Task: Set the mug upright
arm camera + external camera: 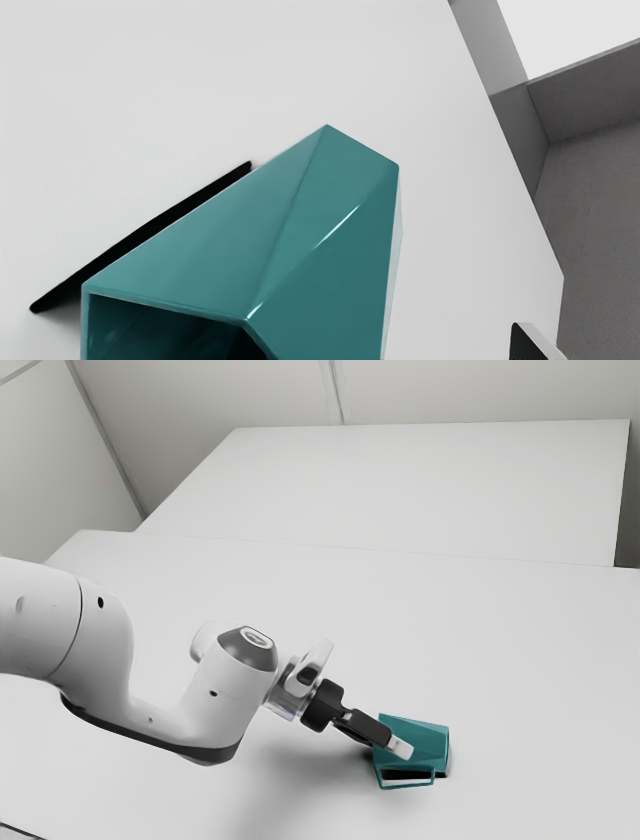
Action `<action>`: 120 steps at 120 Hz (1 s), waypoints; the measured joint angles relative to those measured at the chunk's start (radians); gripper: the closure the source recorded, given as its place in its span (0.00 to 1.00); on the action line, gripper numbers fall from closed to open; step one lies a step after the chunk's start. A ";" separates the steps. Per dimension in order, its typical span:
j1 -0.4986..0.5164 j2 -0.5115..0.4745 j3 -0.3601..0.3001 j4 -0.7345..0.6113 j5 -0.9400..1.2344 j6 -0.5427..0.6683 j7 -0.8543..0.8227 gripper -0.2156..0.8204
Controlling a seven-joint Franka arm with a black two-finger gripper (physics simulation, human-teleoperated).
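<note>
The robot arm (92, 635) is white and smooth, with fat round bends, little black dots (100, 602) and a dark stripe (148, 739). One grey cap (250, 657) has a pale oval (257, 639). The gripper (399, 747) is black with a whitish tip.

From the exterior camera I see a plain white surface (300, 590), a white slab (430, 490) behind it, and pale walls (200, 395) meeting toward the exterior view's left. Past the surface's edge, my wrist camera picks up rough grey concrete (595, 210) and a bright white patch (575, 30).

Passing room over tabletop (290, 575), mug (425, 738) at the gripper, handle (406, 786) jutting toward exterior camera
</note>
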 joint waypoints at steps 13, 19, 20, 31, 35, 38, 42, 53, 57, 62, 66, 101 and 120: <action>0.003 -0.001 0.000 0.000 -0.002 0.003 0.005 0.52; 0.003 -0.001 0.000 0.000 -0.002 0.004 0.007 0.57; 0.003 -0.001 0.000 0.000 -0.002 0.004 0.007 0.57; 0.003 -0.002 0.000 0.000 -0.004 0.005 0.012 0.66; 0.002 -0.002 0.000 0.000 -0.005 0.005 0.014 0.69; 0.002 -0.003 0.000 0.000 -0.005 0.005 0.015 0.71; 0.002 -0.004 0.000 0.000 -0.005 0.005 0.017 0.74; 0.001 -0.008 0.000 0.000 -0.005 0.006 0.021 0.83; 0.001 -0.010 0.000 0.000 -0.006 0.006 0.023 0.85; 0.000 -0.013 -0.001 0.000 -0.006 0.007 0.025 0.88; -0.001 -0.016 -0.001 0.000 -0.006 0.008 0.026 0.89; -0.017 -0.090 0.000 0.001 0.004 0.027 0.030 0.94; 0.009 -0.151 -0.001 0.031 0.178 0.030 -0.017 0.95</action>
